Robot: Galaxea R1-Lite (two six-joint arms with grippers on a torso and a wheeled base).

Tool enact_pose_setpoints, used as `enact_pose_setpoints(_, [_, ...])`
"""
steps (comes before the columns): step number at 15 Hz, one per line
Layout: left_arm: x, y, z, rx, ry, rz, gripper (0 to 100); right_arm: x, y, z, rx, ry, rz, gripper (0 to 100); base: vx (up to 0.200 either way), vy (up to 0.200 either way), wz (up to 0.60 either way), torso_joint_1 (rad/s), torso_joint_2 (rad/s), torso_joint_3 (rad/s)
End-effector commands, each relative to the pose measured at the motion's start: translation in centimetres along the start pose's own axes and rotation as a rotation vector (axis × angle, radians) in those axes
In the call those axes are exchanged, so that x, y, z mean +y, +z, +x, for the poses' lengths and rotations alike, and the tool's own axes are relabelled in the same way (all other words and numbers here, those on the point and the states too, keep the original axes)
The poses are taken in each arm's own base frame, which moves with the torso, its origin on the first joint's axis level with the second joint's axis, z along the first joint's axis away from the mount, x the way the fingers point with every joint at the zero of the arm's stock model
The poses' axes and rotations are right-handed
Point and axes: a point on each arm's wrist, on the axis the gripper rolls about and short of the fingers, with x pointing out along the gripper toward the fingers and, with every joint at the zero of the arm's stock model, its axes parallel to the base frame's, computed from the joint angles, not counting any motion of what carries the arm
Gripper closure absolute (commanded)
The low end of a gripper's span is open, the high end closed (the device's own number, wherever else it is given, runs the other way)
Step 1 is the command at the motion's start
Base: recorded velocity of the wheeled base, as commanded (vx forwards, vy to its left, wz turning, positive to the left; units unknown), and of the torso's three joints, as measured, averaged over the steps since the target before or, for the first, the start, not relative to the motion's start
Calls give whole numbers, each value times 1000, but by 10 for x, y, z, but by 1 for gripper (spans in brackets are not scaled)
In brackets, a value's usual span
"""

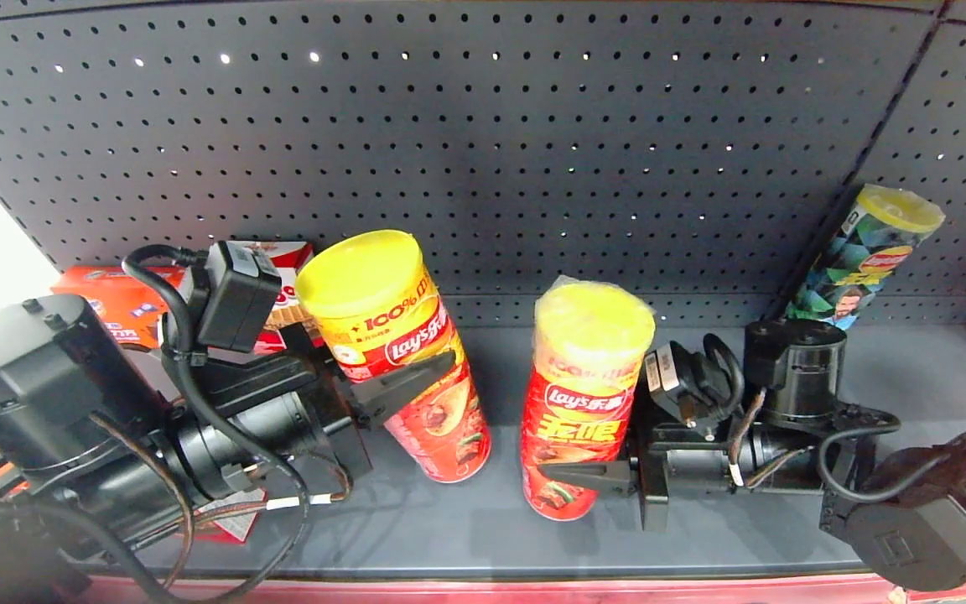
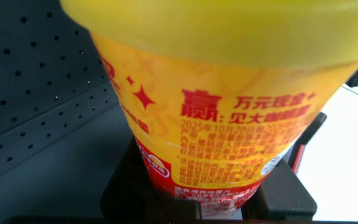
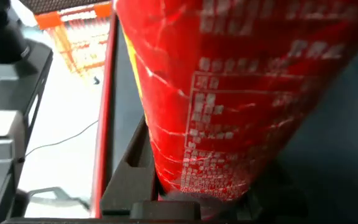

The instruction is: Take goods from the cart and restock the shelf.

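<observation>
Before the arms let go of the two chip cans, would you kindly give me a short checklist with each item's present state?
1. Left gripper holds the left can: ok, jaws shut on it.
2. Right gripper holds the right can: ok, jaws shut on it.
3. Left can upright: not ok, it leans toward the robot's left.
4. Right can upright: ok, nearly straight.
5. Both bases flat on the shelf: cannot tell.
6. Cans apart from each other: ok, bare shelf shows between them.
</observation>
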Motion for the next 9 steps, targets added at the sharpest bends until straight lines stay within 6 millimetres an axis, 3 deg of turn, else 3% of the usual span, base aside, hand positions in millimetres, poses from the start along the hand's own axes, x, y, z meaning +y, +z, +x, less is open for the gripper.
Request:
enact_pose_setpoints(1, [1,0,0,1,4,0,100,9,-6,-3,20,17,13,100,0,0,0,0,0,0])
enact_pose_setpoints(9, [1,-1,0,4,4,0,100,13,-11,-1,32,30,27,100,0,0,0,0,0,0])
